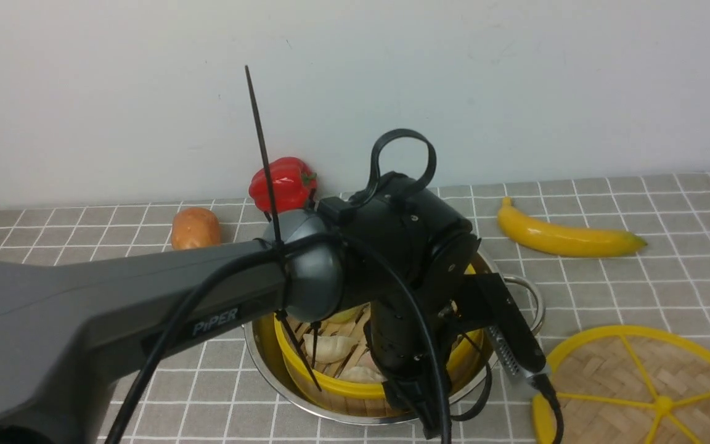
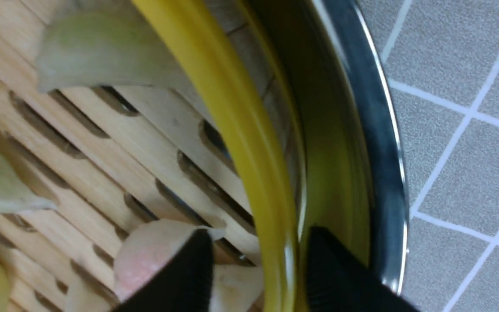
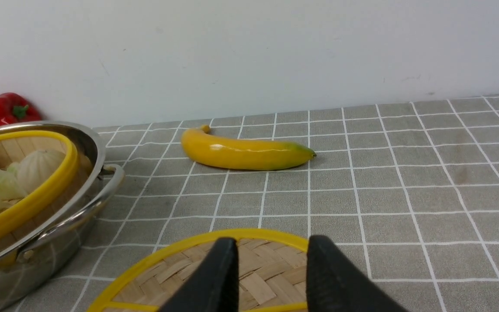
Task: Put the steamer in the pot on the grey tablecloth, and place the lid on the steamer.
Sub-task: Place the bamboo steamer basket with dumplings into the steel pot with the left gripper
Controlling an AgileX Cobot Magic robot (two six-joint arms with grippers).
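Observation:
The steamer (image 1: pixel 330 385), a bamboo basket with a yellow rim and dumplings inside, sits in the steel pot (image 1: pixel 259 351) on the grey tablecloth (image 1: pixel 638 283). My left arm reaches over it. In the left wrist view my left gripper (image 2: pixel 258 251) is open and straddles the steamer's yellow rim (image 2: pixel 249 143). One finger is inside over the slats, the other between the rim and the pot wall (image 2: pixel 379 130). The woven lid (image 1: pixel 614 376) lies flat on the cloth to the right of the pot. My right gripper (image 3: pixel 271 255) is open well above the table, on the near side of the lid (image 3: pixel 267 268), holding nothing.
A yellow banana (image 1: pixel 564 237) lies behind the lid near the wall. A red pepper (image 1: pixel 284 182) and a brown, potato-like item (image 1: pixel 195 228) sit at the back left. The pot's looped wire handle (image 3: pixel 80 212) sticks out toward the lid.

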